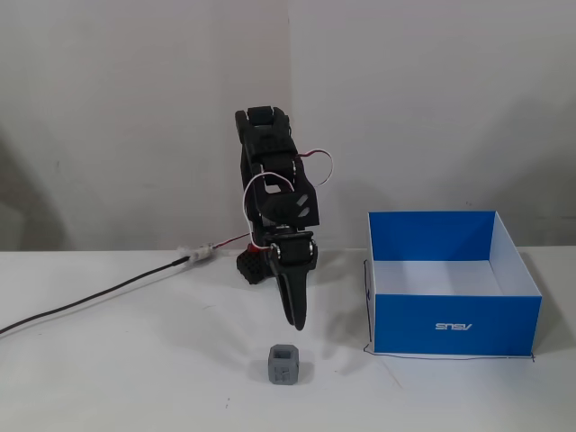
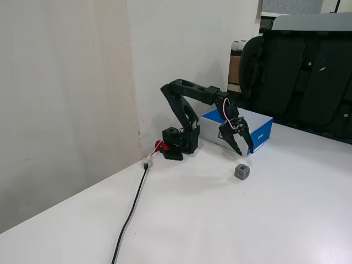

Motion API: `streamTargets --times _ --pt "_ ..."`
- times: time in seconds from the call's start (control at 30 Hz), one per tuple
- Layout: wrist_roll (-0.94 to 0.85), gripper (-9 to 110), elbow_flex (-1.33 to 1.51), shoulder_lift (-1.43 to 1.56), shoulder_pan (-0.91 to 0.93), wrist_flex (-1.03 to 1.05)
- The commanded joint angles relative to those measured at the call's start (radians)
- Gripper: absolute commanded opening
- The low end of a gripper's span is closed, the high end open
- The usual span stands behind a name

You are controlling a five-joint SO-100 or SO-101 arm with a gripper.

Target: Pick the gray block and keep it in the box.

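White tabletop [image 1: 126, 378] and pale walls frame everything. On the table the block [image 1: 284, 364] sits alone, nothing touching it, with the gripper [image 2: 245, 153] hanging above and just behind it, fingers pointing down and spread a little in a fixed view. Well off to the right in the front fixed view stands the box [image 1: 454, 328], open-topped. A black cable [image 2: 129, 214] runs across the table to the arm's base [image 2: 179, 144]; dark chairs [image 2: 300, 77] stand beyond the table's far edge.

Cable [image 1: 90, 298] cut off at left edge; box [image 2: 258, 132] partly behind arm.
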Motion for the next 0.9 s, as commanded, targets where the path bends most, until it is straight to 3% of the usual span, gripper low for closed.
streamTargets --times 0.0,0.23,0.87 --pt "0.008 19 -0.031 -0.008 0.015 -0.025" --pt "0.018 24 -0.061 -0.232 0.025 -0.094" --pt "0.043 25 -0.137 -0.394 0.095 -0.083"
